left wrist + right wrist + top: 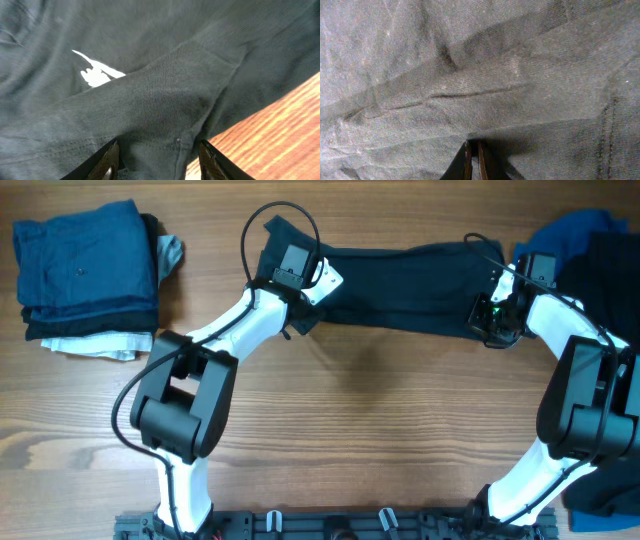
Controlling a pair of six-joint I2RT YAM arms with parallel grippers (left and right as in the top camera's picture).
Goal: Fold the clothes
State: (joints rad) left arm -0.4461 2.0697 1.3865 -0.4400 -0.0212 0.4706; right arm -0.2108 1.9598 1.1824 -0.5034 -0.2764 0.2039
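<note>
Overhead, we see the navy shirt [400, 290] stretched flat for folding: the right gripper [475, 161] pinches one end, while the left gripper [160, 162] stands parted astride a fold.

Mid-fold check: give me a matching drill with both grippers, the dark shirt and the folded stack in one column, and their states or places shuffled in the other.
Column one
1. left gripper
2. right gripper
3. navy shirt
4. folded stack

Column two
A. far left in the overhead view, blue piece on top
B. fingers standing apart over the cloth
C. fingers pinched shut on cloth
D. spread long between the two arms

Pairs: 1-B, 2-C, 3-D, 4-A
</note>
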